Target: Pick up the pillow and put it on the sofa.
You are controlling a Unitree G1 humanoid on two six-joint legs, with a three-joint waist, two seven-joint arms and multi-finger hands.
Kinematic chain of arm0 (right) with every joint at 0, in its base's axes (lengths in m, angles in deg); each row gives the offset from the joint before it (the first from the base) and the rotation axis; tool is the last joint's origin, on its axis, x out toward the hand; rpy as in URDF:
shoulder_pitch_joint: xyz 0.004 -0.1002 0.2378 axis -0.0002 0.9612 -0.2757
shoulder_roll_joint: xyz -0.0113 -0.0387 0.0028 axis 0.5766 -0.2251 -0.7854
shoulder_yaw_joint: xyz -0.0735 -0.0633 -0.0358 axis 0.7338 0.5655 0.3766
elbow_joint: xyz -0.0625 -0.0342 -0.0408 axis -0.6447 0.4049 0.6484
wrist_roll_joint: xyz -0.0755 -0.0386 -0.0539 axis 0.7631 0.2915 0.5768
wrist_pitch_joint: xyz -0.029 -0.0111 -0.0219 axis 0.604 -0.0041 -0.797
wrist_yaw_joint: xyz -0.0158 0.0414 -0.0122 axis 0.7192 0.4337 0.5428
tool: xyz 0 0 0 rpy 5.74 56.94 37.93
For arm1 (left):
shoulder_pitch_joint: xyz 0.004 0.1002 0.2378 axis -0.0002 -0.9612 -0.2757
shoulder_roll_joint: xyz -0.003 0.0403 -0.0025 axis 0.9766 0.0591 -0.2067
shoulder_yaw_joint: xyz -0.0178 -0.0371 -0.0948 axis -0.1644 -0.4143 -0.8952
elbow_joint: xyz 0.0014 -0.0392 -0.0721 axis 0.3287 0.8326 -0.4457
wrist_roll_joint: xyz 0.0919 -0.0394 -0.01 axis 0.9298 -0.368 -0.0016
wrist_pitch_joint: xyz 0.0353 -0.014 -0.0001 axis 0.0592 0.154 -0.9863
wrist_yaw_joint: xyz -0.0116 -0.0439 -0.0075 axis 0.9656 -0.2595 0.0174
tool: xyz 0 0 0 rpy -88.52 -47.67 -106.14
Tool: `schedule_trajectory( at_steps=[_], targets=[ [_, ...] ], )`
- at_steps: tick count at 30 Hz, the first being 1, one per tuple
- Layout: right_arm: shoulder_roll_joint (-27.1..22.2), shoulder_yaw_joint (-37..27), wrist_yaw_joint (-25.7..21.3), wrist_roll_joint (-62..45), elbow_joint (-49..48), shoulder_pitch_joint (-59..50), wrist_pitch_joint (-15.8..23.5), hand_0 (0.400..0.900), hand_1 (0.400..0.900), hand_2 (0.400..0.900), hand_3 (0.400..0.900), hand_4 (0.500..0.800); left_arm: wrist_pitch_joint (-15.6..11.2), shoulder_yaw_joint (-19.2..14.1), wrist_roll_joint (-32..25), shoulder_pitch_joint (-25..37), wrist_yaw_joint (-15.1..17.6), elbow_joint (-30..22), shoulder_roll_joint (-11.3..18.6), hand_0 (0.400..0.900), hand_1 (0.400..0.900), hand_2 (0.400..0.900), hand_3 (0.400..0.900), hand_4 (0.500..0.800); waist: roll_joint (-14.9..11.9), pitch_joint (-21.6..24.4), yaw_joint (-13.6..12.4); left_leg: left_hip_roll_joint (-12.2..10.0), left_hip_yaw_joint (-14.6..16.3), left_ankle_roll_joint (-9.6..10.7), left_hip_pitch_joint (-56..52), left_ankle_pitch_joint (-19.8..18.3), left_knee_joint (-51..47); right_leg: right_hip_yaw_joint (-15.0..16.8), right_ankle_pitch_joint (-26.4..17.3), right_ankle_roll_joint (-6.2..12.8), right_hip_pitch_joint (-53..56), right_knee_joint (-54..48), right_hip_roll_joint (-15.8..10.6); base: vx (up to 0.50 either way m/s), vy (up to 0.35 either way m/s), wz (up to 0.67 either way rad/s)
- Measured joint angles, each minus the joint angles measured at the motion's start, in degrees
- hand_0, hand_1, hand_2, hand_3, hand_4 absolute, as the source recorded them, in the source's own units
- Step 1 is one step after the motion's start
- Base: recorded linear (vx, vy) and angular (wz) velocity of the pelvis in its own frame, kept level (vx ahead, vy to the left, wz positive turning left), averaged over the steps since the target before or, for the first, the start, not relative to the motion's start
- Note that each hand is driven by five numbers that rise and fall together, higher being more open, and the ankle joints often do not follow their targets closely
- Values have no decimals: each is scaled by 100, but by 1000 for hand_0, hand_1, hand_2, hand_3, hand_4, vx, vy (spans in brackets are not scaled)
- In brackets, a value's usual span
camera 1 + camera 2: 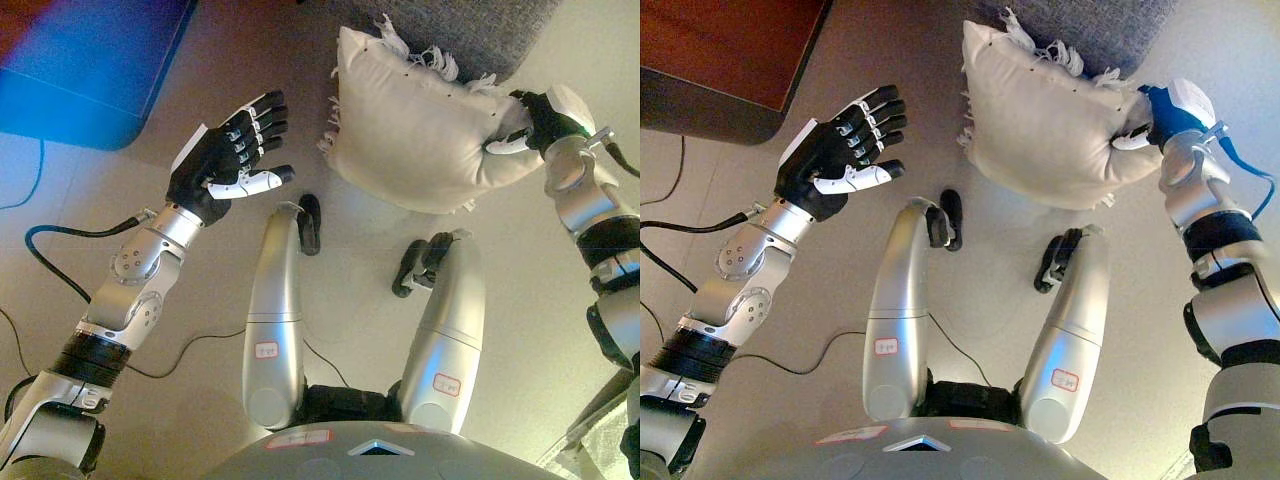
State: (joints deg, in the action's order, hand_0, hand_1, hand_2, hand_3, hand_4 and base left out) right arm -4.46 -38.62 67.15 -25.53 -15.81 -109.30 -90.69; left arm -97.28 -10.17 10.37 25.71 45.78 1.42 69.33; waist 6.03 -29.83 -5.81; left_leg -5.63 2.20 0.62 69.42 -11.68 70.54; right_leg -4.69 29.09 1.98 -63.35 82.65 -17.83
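A cream pillow [415, 125] with fringed edges is resting on the floor at the upper middle. My right hand [530, 125] is open around its right edge, fingers and thumb not yet closed on the cloth; it also shows in the right eye view [1150, 120]. My left hand [235, 150] is open, fingers spread, palm facing the pillow, a short gap to its left and not touching it. The pillow [1045, 120] rests in front of a dark grey sofa [470, 30] at the top of the view.
A dark wooden table [730, 60] stands at the upper left. Beige floor [120, 200] lies below both arms.
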Motion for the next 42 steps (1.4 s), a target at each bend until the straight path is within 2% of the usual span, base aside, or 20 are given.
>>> schedule_trajectory(
  at_steps=[3, 4, 5, 10, 17, 22, 24, 27, 31, 35, 38, 42],
  targets=[
    [-4, -1, 412, -449, 288, -139, 1, 900, 900, 900, 900, 800, 4, 3, 1, 42, -59, -7, 0, 900, 900, 900, 900, 800, 11, 0, -83, 9, -13, 0, 6, 0, 13, -9, 13, -14, 0, 28, -9, 10, -7, 10],
    [-4, -1, 545, -601, 374, -173, -4, 678, 678, 678, 678, 667, 8, 3, 1, 39, -65, -9, 0, 900, 900, 900, 900, 800, 16, 1, -96, 23, -17, 0, 7, 0, 13, -16, 22, -12, 7, 34, -24, 13, 7, 7],
    [-3, -1, 655, -710, 454, -207, -8, 400, 400, 400, 400, 500, 23, 3, 1, 39, -70, -10, 0, 900, 900, 900, 900, 800, 19, 0, -103, 44, -24, 0, 7, 0, 12, -21, 30, -9, 13, 39, -40, 18, 14, 5],
    [-3, -16, 675, -868, 572, -226, 7, 400, 400, 400, 400, 500, 41, 3, 1, 43, -92, -11, 0, 900, 900, 900, 900, 800, 28, 0, -132, 110, -43, 4, 5, -2, 0, -48, 73, 5, 58, 31, -94, 21, 13, 2],
    [114, -97, 304, -1008, 464, -25, 107, 400, 400, 400, 400, 500, 53, 6, 4, -57, -129, -16, -4, 900, 900, 900, 900, 800, 57, -2, -219, 101, -36, -5, -319, 2, -209, -126, 68, 10, 413, -234, -80, 33, 40, -7],
    [306, -277, -84, -968, -209, 435, 244, 400, 400, 400, 400, 500, 56, 14, 10, -124, -53, -20, -40, 900, 900, 900, 900, 800, 54, 0, -210, -28, 74, -43, -848, 12, -655, -212, -85, 69, 950, -816, 21, 28, 40, -13],
    [319, -276, -291, -851, -659, 687, 256, 400, 400, 400, 400, 500, 68, 13, 11, -195, -19, -22, -92, 900, 900, 900, 900, 800, 52, 0, -214, -44, 158, -40, -1150, 44, -920, -208, -214, 172, 1234, -1142, 68, 30, 34, -12],
    [325, -277, -539, -639, -1245, 985, 260, 400, 400, 400, 400, 500, 104, 13, 11, -263, 49, -27, -199, 900, 900, 900, 900, 800, 48, 0, -96, -53, 213, -73, -1566, 62, -1270, -266, -363, 231, 1682, -1633, 121, 45, 30, -11],
    [264, -471, -779, -43, -2001, 1468, 252, 400, 400, 400, 400, 500, 409, -29, 14, -334, 226, 1, -475, 900, 900, 900, 900, 800, 24, 1, -49, -65, 330, -140, -2194, 126, -1832, -299, -607, 332, 2308, -2356, 170, 81, 33, -10],
    [164, -699, -779, 609, -2824, 2024, 241, 400, 400, 400, 400, 500, 768, -190, 9, -563, 396, 147, -748, 900, 900, 900, 900, 800, -60, 4, 92, -29, 477, -188, -2906, 263, -2541, -351, -921, 419, 3009, -3211, 204, 49, 40, -8],
    [29, -790, -778, 972, -3348, 2428, 245, 400, 400, 400, 400, 500, 950, -304, 11, -684, 454, 271, -934, 900, 900, 900, 900, 800, -241, 14, 108, 35, 629, -209, -3484, 525, -3325, -420, -1246, 456, 3504, -3986, 213, 9, 39, -6],
    [-99, -1042, -770, 1395, -3704, 2757, 263, 400, 400, 400, 400, 500, 1043, -341, 14, -751, 452, 295, -955, 900, 900, 900, 900, 800, -414, 42, 138, 158, 743, -218, -4171, 885, -4235, -514, -1607, 500, 4108, -4856, 227, 50, 28, -6]
  ],
)
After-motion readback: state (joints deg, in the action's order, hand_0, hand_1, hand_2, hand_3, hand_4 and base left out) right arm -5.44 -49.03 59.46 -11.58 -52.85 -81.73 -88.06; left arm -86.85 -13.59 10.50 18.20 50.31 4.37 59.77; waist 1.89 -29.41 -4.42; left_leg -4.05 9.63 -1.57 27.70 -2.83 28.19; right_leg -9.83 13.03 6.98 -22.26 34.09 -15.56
